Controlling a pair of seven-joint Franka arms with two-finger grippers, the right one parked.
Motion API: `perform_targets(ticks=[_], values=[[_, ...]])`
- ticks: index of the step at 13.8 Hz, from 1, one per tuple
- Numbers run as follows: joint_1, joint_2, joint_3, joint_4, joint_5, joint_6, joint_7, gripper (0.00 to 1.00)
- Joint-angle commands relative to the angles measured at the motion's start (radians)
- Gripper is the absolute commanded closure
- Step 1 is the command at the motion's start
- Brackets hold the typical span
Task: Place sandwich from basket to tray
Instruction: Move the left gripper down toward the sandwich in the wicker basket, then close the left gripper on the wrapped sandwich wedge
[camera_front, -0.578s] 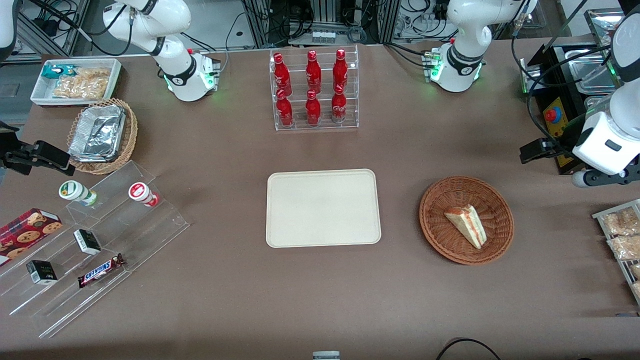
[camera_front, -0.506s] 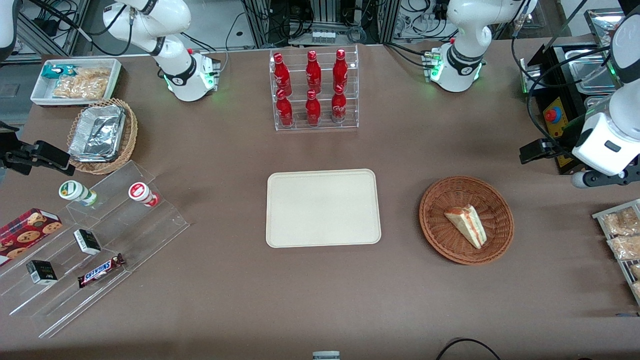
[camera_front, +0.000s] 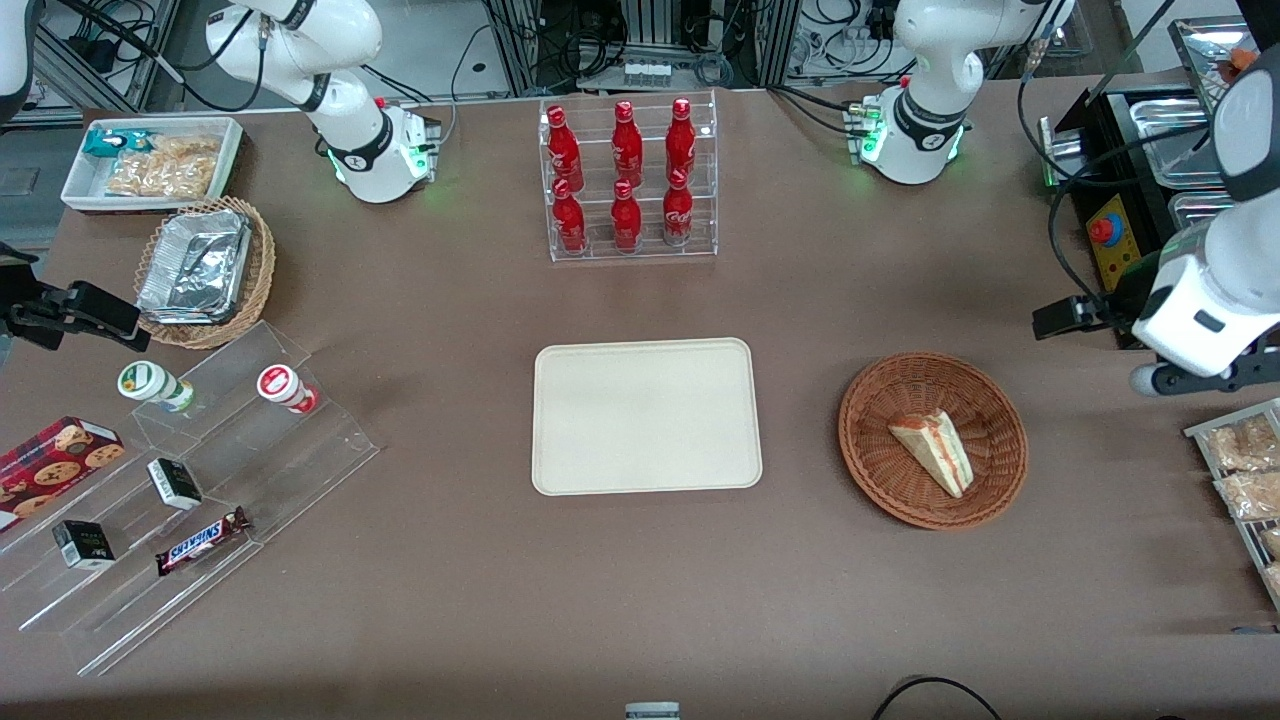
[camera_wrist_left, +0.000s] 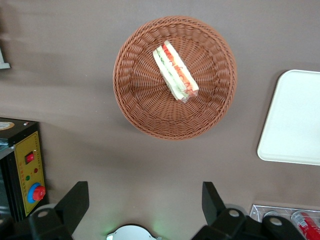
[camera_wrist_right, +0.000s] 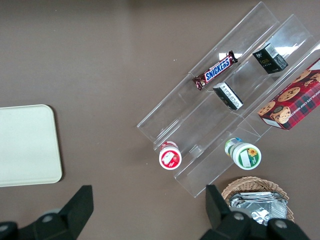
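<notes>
1 triangular sandwich (camera_wrist_left: 175, 72) in round woven basket (camera_wrist_left: 135, 107), smooth tray (camera_front: 645, 415) bare, claw (camera_wrist_left: 145, 205) spread above table.

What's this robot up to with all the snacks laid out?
It is meant to move the sandwich from the basket to the tray. The sandwich lies in the basket, untouched; the tray holds nothing. The working arm's gripper is open and hangs in the air above the table near the basket, toward its own end of the table.

We see the left arm's gripper (camera_wrist_left: 142, 202) up high over the bench, pointing down, with its jaws spread wide apart.
</notes>
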Motion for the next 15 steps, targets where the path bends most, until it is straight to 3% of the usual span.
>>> perform_targets(ticks=[1,4,8,15], values=[[0.008,0.123,0.003,0.023,0.011,0.050,-0.037,0.00],[0.006,0.270,0.003,-0.003,0.005,0.163,-0.282,0.00],[0.000,0.344,0.002,-0.144,-0.010,0.422,-0.511,0.00],[-0.052,0.406,-0.005,-0.146,-0.010,0.513,-0.700,0.00]])
